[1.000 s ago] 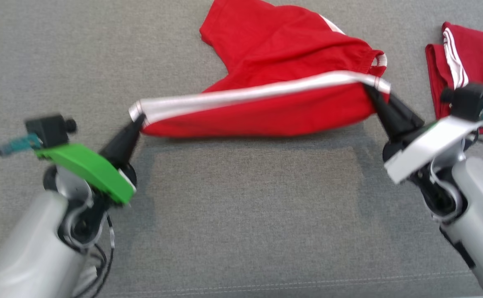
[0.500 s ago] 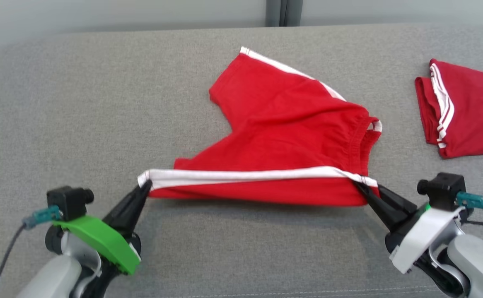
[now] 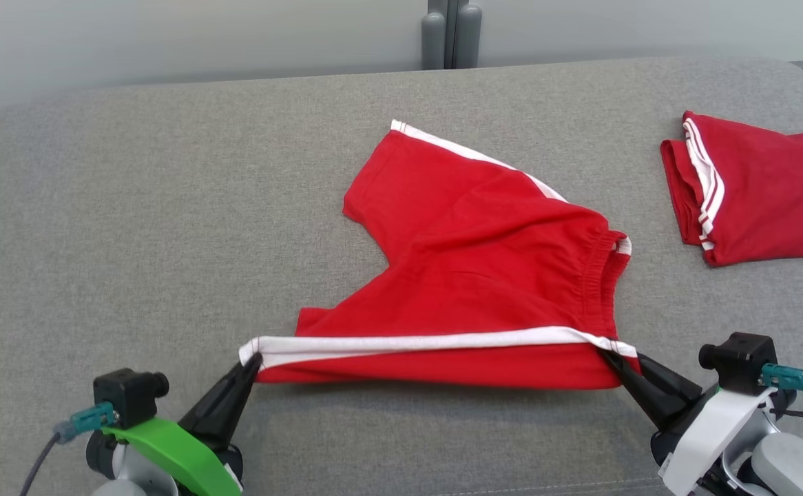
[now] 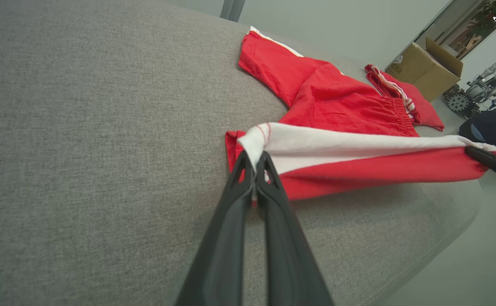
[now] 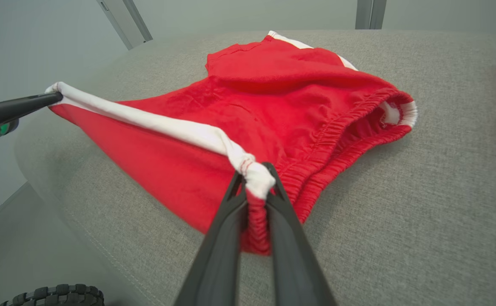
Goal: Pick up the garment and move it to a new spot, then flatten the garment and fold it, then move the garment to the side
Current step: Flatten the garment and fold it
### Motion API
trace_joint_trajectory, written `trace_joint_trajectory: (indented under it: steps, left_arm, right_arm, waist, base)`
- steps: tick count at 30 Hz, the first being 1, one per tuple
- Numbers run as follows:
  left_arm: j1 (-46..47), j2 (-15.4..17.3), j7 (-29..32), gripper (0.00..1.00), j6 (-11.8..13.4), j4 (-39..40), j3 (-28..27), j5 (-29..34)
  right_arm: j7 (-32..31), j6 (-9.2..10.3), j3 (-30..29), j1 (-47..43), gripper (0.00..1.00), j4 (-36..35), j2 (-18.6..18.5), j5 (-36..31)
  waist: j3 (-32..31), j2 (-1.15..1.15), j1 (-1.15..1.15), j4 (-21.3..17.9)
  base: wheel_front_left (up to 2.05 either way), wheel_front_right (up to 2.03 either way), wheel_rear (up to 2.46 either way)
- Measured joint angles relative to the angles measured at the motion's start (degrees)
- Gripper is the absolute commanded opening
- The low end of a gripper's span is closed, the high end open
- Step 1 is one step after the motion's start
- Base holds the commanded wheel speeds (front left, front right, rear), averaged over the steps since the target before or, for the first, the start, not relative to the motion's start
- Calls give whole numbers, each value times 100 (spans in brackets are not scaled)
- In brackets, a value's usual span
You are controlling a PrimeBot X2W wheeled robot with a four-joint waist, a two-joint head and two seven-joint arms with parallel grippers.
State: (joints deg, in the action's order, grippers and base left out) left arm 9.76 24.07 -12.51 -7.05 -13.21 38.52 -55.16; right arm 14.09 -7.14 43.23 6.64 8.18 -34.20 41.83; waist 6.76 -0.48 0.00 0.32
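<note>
Red shorts [image 3: 484, 275] with a white side stripe [image 3: 429, 342] lie on a grey fabric surface [image 3: 167, 207], centre to lower centre in the head view. Their near edge is pulled taut, so the long axis runs almost level, left to right across the lower frame. The elastic waistband is at the right and the leg hem at the left. The other leg fans away toward the upper centre.

The left gripper [image 3: 255, 359] is pinched tight on the striped hem corner at lower left. The right gripper [image 3: 609, 355] is clamped on the bunched waistband end at lower right. Between them the stretched edge hangs just above the surface and casts a shadow.

A second red garment [image 3: 753, 193], folded, rests at the upper right.

The left wrist view adds a cardboard box [image 4: 426, 72] beyond the surface's far side, at upper right. The right wrist view gives the gathered waistband wedged between its fingers [image 5: 290, 238] and a knobbly tyre [image 5: 52, 295] at its lower left corner.

Half a second ago both grips were the same. The whole head picture has since slid downward, a camera move, bringing more wall into the top.
</note>
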Motion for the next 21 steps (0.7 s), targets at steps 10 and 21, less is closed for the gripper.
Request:
trace_joint_trajectory:
  steps: [10, 21]
  left_arm:
    - [-176, 3, 46, 9, 0, -331, 312, 260]
    - [-181, -30, 118, 100, 0, -379, 424, 255]
  right_arm:
    - [0, 0, 227, -48, 31, 210, 2, -56]
    - [1, 1, 220, -47, 100, 300, 22, -54]
  waist:
    - [-1, 0, 0, -56]
    - [54, 0, 0, -36]
  base:
    - [0, 0, 0]
    - [0, 0, 0]
